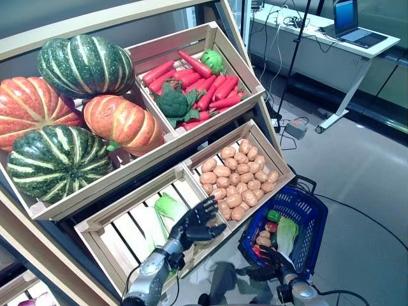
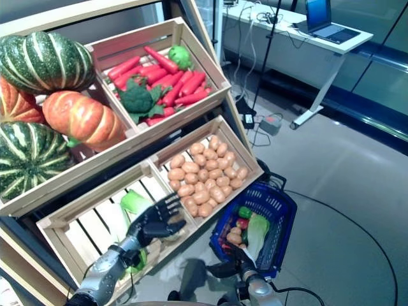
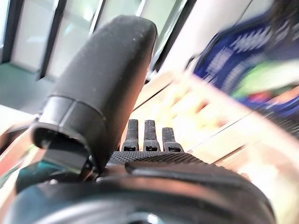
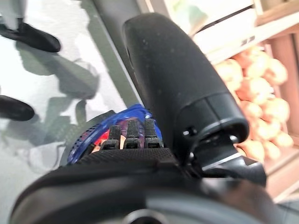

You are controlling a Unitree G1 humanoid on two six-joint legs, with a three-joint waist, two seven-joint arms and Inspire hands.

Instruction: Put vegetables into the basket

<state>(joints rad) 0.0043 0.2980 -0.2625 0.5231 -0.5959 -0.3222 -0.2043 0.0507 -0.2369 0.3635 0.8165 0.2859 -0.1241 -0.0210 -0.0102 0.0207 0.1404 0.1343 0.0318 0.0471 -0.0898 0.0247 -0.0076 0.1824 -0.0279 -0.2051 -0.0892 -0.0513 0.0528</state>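
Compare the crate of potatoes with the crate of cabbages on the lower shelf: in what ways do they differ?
The potato crate is filled by a heap of small, round, tan potatoes; the cabbage crate is mostly bare slats, with few pale green cabbages. The potato crate lies beside the blue basket; the cabbage crate lies further from it. The left robot hand hovers open at the cabbage crate; none is over the potatoes. Both are light wooden crates, side by side and tilted forward.
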